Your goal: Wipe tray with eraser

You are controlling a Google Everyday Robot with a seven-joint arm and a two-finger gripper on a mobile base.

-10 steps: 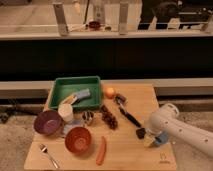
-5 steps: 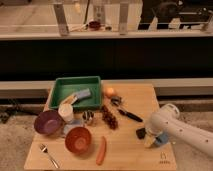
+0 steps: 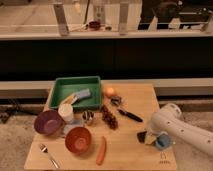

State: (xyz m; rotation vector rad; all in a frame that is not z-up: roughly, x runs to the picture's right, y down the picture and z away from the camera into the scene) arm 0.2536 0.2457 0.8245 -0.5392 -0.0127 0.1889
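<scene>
The green tray [image 3: 75,81] stands at the back left of the wooden table, with a grey-blue oblong block [image 3: 83,94] lying in it. A small black block, the eraser [image 3: 142,136], is at the front right of the table, far from the tray. My gripper [image 3: 150,138] is right beside the eraser, low over the table, at the end of the white arm [image 3: 175,125] that reaches in from the right. I cannot tell whether the gripper holds the eraser.
Between gripper and tray lie a black-handled utensil [image 3: 129,115], dark grapes [image 3: 109,118], an orange ball [image 3: 110,92] and a small metal cup [image 3: 88,116]. A white cup [image 3: 66,112], purple bowl [image 3: 47,122], orange bowl [image 3: 78,139], carrot [image 3: 101,150] and fork [image 3: 48,155] sit at the front left.
</scene>
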